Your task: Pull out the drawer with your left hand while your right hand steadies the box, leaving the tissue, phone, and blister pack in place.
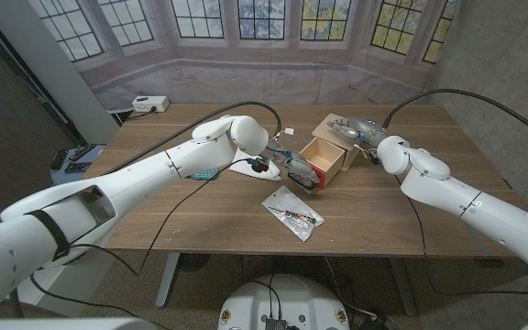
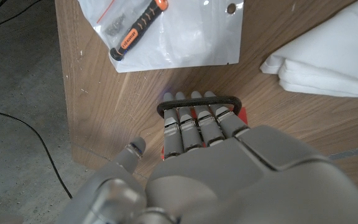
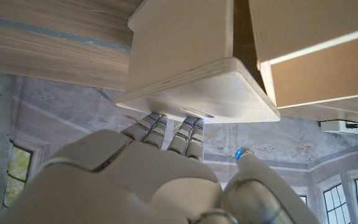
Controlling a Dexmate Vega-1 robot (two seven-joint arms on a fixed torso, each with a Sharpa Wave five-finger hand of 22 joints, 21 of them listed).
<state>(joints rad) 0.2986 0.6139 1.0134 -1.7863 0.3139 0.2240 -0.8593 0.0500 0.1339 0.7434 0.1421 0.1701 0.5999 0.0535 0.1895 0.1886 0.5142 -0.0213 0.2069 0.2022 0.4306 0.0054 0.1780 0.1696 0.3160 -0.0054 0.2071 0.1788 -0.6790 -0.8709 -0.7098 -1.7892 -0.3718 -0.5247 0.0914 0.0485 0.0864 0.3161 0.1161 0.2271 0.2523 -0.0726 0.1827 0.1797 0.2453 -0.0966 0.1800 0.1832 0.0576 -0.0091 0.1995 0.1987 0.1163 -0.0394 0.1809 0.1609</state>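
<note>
Bay windows stand behind the wooden worktop [image 1: 374,215], where both arms reach in toward a small plywood box [image 1: 340,137]; the box sits under the right hand [image 1: 351,129], whose fingers [image 3: 188,134] are bent over the box's top edge and press on it, thumb off to the side; in the right wrist view the box's pale rounded corner lies directly against those fingers.

Ahead of the left hand [image 1: 302,174] is the drawer [image 1: 325,158], drawn partly out of the box toward that hand, with its open top showing; the left hand's fingers [image 2: 194,121] are hooked through a dark loop handle [image 2: 199,102] on the drawer's red front, thumb loose beside them.

Just beyond the left hand's fingertips in the left wrist view lies the blister pack [image 2: 166,31], a clear packet with a small black and orange screwdriver inside, flat on the worktop near its edge; beside the same hand, toward its arm, a folded white tissue [image 2: 328,65] lies on the wood; a blue object sits next to the tissue by the left forearm, too small to tell whether it is the phone.
</note>
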